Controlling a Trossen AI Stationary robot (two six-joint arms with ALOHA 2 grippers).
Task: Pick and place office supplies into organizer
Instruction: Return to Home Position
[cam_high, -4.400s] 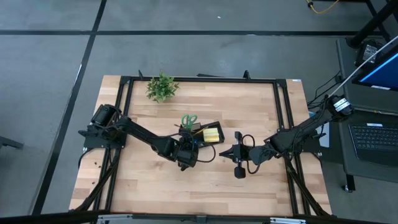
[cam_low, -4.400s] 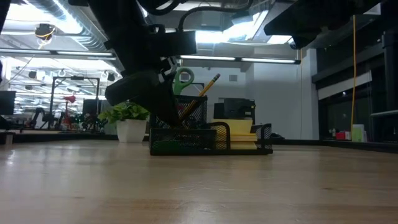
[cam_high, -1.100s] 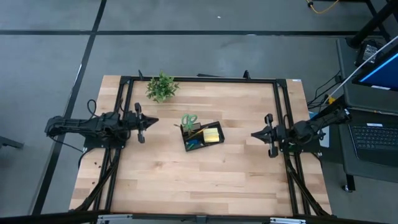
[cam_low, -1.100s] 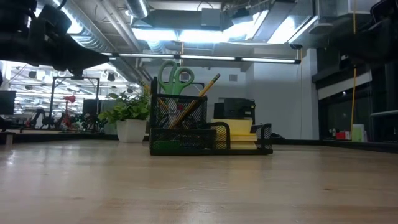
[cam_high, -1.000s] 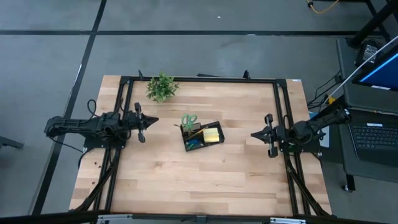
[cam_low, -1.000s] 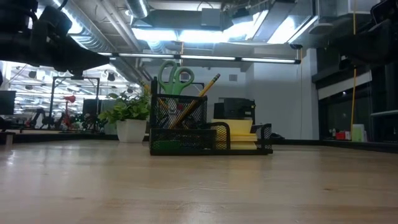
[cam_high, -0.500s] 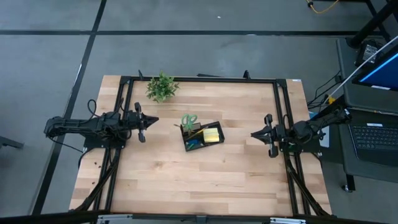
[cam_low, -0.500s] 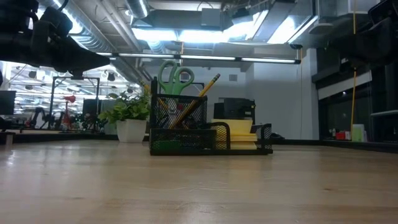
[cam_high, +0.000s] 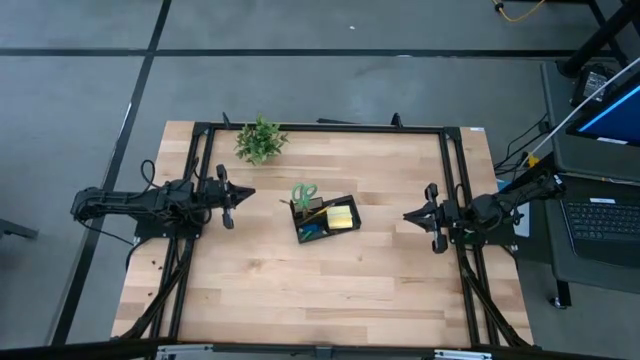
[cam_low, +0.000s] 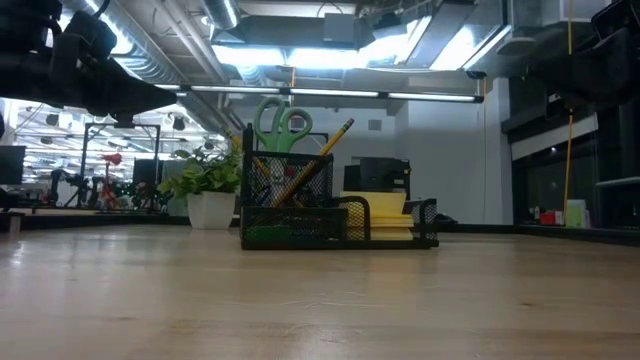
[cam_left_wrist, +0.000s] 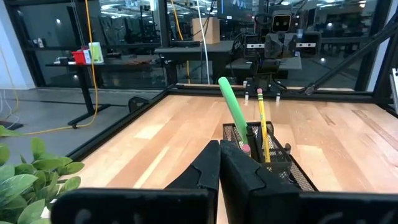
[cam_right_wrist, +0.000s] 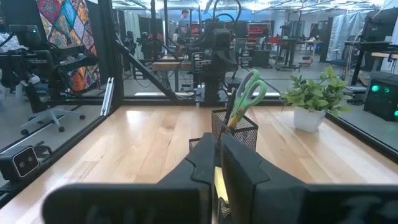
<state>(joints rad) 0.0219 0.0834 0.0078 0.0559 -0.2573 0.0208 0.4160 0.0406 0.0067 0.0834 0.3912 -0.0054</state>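
Observation:
The black mesh organizer (cam_low: 300, 232) stands near the table's middle (cam_high: 300, 235). Green-handled scissors (cam_low: 280, 122) and a pencil (cam_low: 336, 138) stand in its taller section, handles and eraser end up. A yellow sticky-note pad (cam_high: 342, 217) lies in the low section, with something blue (cam_high: 312, 231) beside it. My left gripper (cam_high: 247, 193) hovers shut to the organizer's left, pointing at it; between its fingers (cam_left_wrist: 219, 152) there is nothing. My right gripper (cam_high: 406, 215) hangs at the right rail, also pointing at the organizer, with only a thin slit between its fingers (cam_right_wrist: 217, 149).
A small potted plant (cam_high: 260, 140) stands at the far left of the table. Black frame rails (cam_high: 320, 127) run around the table's edges. A laptop (cam_high: 600, 225) sits on a stand beyond the right edge. Bare wood lies on the near side of the organizer.

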